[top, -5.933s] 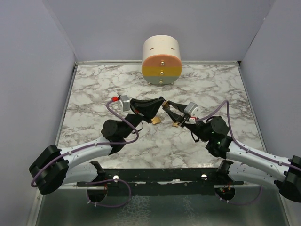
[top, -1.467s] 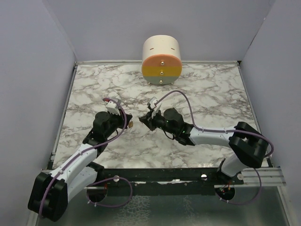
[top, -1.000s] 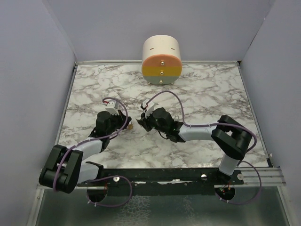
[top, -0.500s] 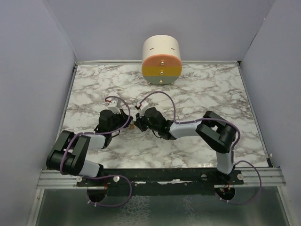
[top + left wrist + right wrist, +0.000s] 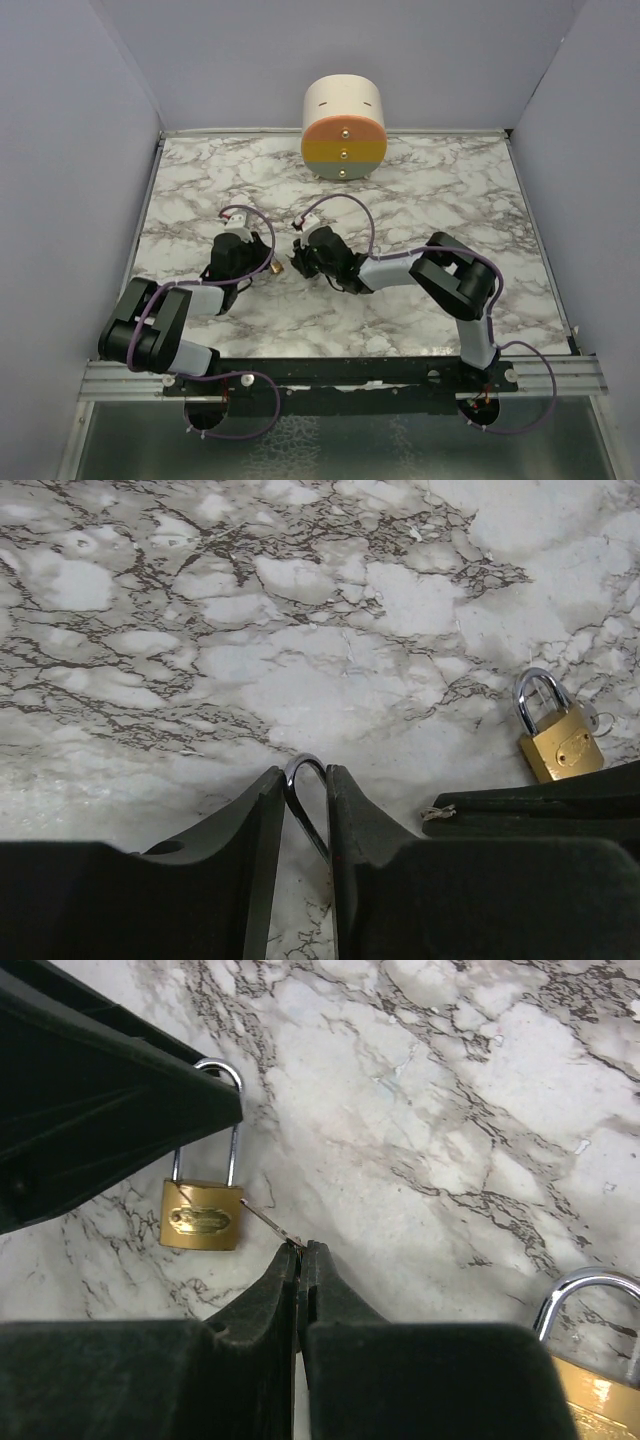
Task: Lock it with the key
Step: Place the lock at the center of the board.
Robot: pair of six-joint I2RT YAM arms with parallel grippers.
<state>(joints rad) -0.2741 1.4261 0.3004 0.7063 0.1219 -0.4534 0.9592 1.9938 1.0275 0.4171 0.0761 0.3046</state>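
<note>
1. The brass padlock lies flat on the marble worktop. In the top view it sits a little toward 8 o'clock from the worktop's middle, between the two tools.
2. In the right wrist view its long axis runs 12 to 6, with the steel shackle at 12 and the boxy, stamped body at 6.
3. The right tool is clenched on the key, a thin metal sliver pointing to 10 o'clock. Its tip meets the body's upper right corner, not the bottom face where I judge the keyhole to be.
4. The left tool has its fingers narrowly parted around a shackle loop, probably that same padlock's. Whether they press on it I cannot tell.
5. A second padlock, glossy brass, lies at 4 o'clock of the right tool, untouched.
</note>
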